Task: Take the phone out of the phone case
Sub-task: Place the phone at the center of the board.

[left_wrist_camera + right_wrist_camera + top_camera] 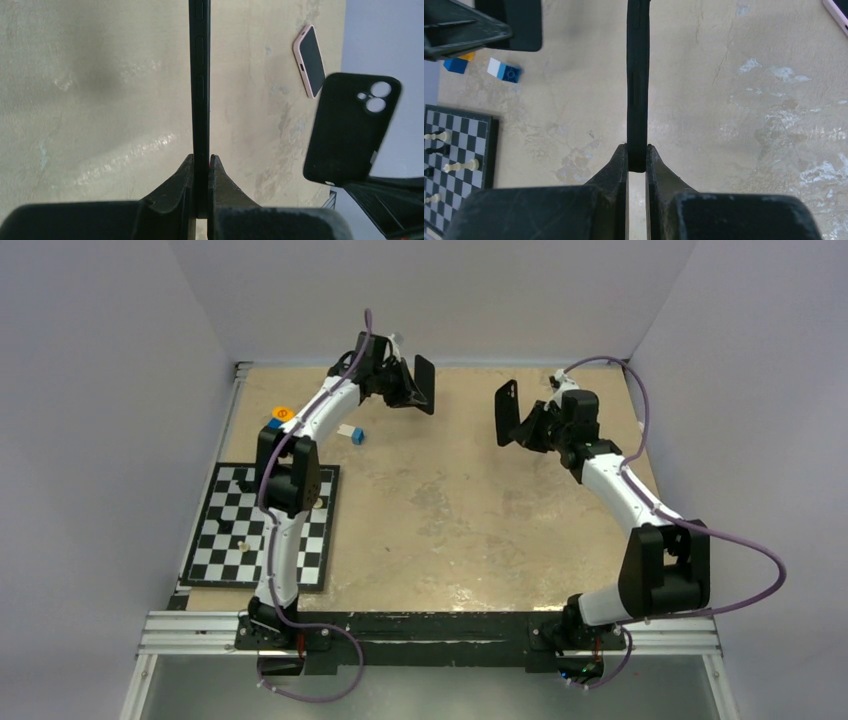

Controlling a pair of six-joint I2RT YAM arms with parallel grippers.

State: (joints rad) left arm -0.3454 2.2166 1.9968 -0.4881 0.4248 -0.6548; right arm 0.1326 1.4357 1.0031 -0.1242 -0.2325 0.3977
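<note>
Left tool (pixel 201 160) aloft around phone (pixel 200 75)

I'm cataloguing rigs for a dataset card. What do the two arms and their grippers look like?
Both the left arm and right arm have white links with bulky black joints, and a purple cable loops along each. The left gripper and right gripper have black, wedge-shaped tapered fingers.

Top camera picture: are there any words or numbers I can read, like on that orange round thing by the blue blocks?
No text can be read in any view.
orange disc: has a dark mark on it, too small to read.
phone, phone case, chessboard: no writing shows.
</note>
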